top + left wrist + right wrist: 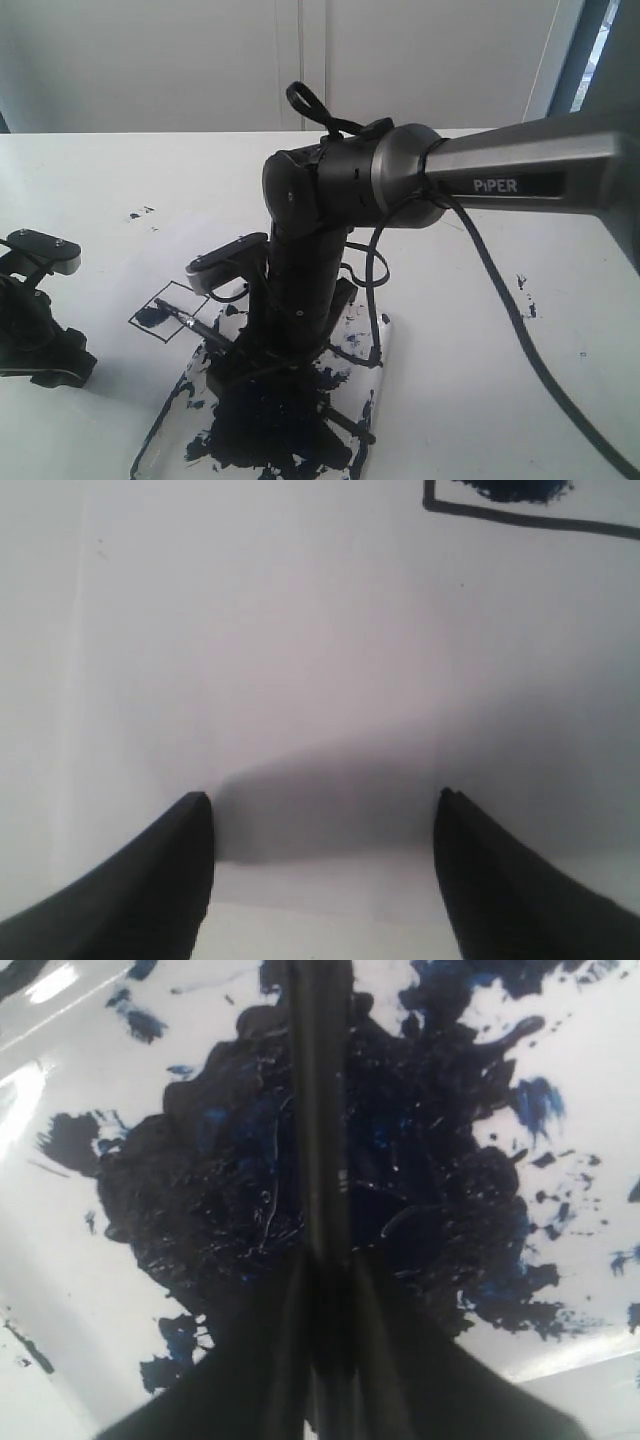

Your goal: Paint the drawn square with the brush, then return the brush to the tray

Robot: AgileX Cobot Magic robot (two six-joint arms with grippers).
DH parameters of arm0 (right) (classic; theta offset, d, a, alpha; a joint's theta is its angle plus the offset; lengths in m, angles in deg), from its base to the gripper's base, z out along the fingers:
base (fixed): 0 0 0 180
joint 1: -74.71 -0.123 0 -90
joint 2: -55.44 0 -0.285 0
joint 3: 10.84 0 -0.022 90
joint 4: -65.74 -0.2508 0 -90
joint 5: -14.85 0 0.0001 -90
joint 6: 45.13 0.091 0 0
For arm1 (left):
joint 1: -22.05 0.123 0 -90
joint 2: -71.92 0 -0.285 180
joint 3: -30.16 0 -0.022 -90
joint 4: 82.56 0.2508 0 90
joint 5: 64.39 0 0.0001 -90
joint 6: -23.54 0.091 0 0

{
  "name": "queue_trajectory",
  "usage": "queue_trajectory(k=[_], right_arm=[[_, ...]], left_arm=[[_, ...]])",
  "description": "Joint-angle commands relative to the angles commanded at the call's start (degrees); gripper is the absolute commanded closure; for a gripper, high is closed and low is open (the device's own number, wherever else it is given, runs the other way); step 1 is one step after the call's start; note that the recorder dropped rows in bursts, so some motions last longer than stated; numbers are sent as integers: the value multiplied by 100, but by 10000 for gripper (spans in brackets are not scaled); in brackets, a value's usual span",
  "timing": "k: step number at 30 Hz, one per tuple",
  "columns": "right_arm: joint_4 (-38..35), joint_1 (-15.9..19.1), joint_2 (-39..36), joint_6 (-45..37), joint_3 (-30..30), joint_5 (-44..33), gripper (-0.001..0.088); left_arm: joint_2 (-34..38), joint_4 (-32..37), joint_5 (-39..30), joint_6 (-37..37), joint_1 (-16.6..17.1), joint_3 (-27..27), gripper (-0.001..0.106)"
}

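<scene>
Over the tray point(160, 428), whose floor is caked with a dark blue blotch point(230, 1190), the right gripper point(320, 1260) is clamped on the brush point(318, 1100), which slants low across the tray with its tip reaching the square point(168, 308), partly blue; the right arm's point(480, 165) bulk hides much of the tray in the exterior view. Well to the left, the left gripper point(322, 810) sits with jaws spread above white paper point(300, 660) near the square's outline. A black cable point(500, 290) droops from the right arm over the white table point(100, 170), dotted with blue specks point(140, 213), before a pale panelled wall point(200, 60).
</scene>
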Motion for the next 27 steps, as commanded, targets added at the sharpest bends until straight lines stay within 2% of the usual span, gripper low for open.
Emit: queue_trajectory(k=[8, 18, 27], right_arm=[[76, 84, -22, 109, 268, -46, 868], [87, 84, -319, 122, 797, -737, 868], [38, 84, -332, 107, 836, -1041, 868]], left_arm=[[0, 0, 0, 0, 0, 0, 383], [0, -10, -11, 0, 0, 0, 383], [0, -10, -11, 0, 0, 0, 383]])
